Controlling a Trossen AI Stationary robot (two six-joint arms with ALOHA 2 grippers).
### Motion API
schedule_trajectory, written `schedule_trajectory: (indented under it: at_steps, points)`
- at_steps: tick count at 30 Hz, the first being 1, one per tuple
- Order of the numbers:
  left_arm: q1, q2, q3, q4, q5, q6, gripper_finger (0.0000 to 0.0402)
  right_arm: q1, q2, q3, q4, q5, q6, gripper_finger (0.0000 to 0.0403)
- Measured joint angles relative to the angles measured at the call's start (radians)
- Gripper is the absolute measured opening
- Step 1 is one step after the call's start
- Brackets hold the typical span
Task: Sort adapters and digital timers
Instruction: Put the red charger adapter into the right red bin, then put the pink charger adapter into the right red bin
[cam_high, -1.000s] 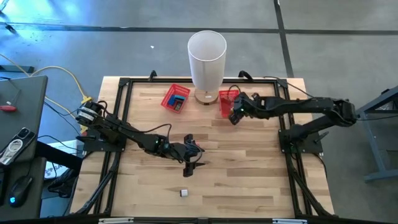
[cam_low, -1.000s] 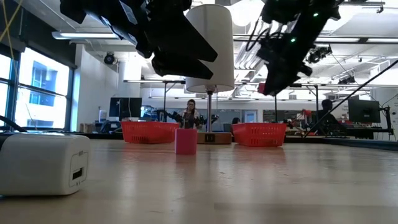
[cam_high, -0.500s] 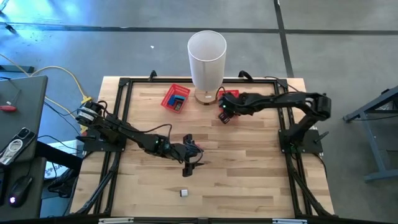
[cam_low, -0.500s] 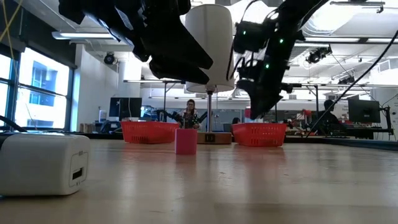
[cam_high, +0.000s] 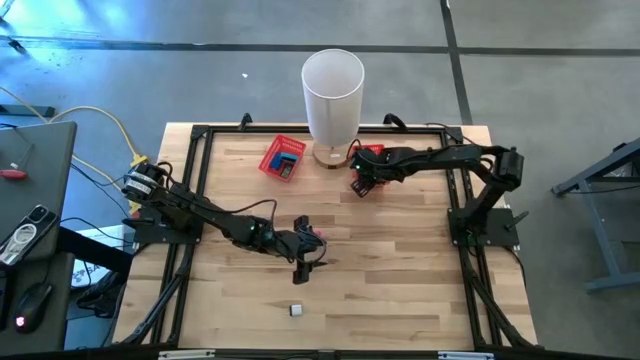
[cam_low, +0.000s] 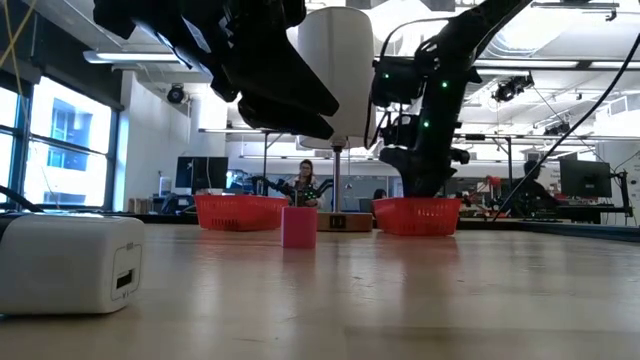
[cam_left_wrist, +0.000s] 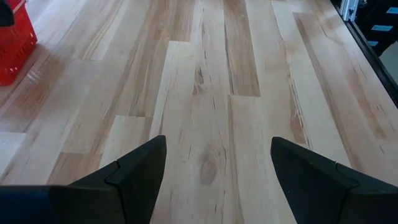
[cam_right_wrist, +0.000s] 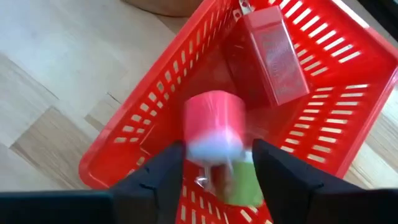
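My right gripper (cam_high: 361, 183) hangs open over the near end of the right red basket (cam_high: 369, 158). In the right wrist view a pink-and-white cylindrical adapter (cam_right_wrist: 214, 124) shows blurred just past the gripper (cam_right_wrist: 217, 162), above the basket floor. A red timer (cam_right_wrist: 273, 56) lies inside the basket (cam_right_wrist: 143, 124). My left gripper (cam_high: 304, 260) is open and low over mid-table (cam_left_wrist: 214, 180), with bare wood between its fingers. A small pink block (cam_high: 319, 238) stands on the table beside it. A white adapter (cam_high: 296, 310) rests on the table toward the near edge. My right gripper points down from above the basket. The pink-and-white adapter (cam_right_wrist: 214, 146) is blurred between and beyond the fingertips, and I cannot tell whether the fingers still touch it.
A second red basket (cam_high: 283, 158) with dark items sits left of a tall white cylinder on a wooden base (cam_high: 333, 95) at the far edge. A black frame (cam_high: 198, 150) borders the table. In the low view the white adapter (cam_low: 70, 262) is close and large, with the pink block (cam_low: 298, 227) behind it.
My right gripper has moved toward the table's left and come down over the near end of the right basket, its arm folding at the elbow.
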Motion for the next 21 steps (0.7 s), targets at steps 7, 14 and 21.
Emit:
schedule_trajectory:
  at_steps: [7, 14, 21]
  points:
    - [0.000, 0.000, 0.000, 0.000, 0.000, -0.012, 0.0282, 0.005, 0.000, 0.000, 0.053, -0.003, -0.004, 0.0189]
    - [0.000, 0.000, 0.000, -0.015, 0.000, -0.035, 0.0282, 0.005, -0.021, 0.000, 0.083, 0.000, -0.075, 0.0188]
    - [0.000, 0.000, 0.000, -0.023, 0.002, -0.045, 0.0282, 0.021, -0.109, 0.000, 0.066, -0.002, -0.076, 0.0188]
